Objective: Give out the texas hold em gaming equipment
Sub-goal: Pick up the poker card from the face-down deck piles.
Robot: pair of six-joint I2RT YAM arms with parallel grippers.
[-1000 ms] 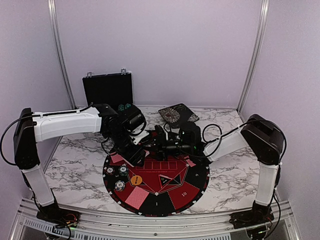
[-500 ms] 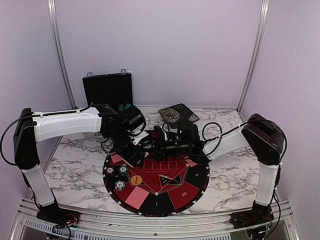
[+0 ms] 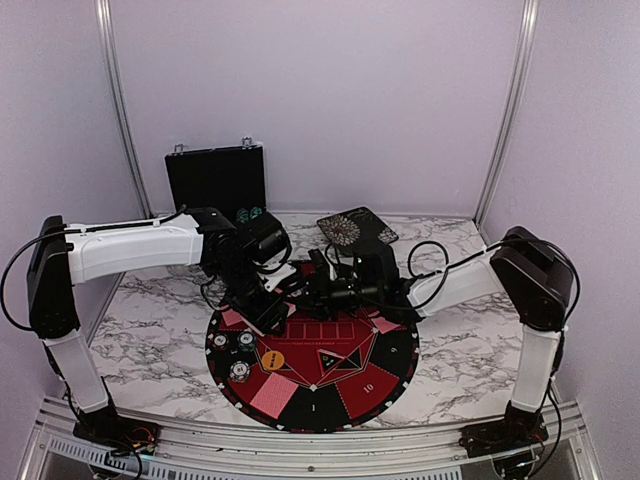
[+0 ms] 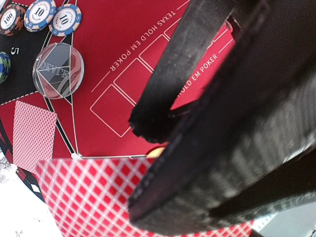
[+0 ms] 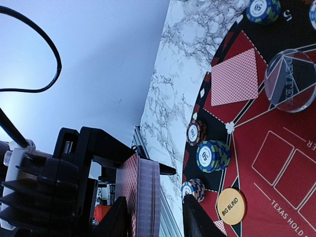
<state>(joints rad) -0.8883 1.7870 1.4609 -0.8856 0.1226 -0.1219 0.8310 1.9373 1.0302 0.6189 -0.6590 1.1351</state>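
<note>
Finding: both arms meet over the far edge of the mat [image 3: 345,385], and the deck [image 5: 144,197] hangs in the air between them, not on the mat.

Left gripper [image 3: 272,305]: in the right wrist view a black clamp that is not that camera's own has the deck from above. I judge this to be the left jaws pinching the deck (the left wrist view shows only a red lattice back tucked under one dark finger, so the grip itself is not plainly seen there).

Right gripper [image 5: 157,200]: jaws spread, one finger on each side of the deck. The finger on the red-back side sits touching or just beside it. The other finger stands apart from the deck's white-edged side, with a clear gap.

Governing relation: the deck stands on edge, its long axis running roughly along the right fingers, its broad faces turned toward their pads. The right arm is therefore the one placed to take from it.

Judgement: the step in hand is drawing a card off the deck for dealing. Several cards [image 5: 234,76] and stacked chips [image 5: 212,155] already lie on the mat.

Risk: closing across the whole deck would seize more than one card.
</note>
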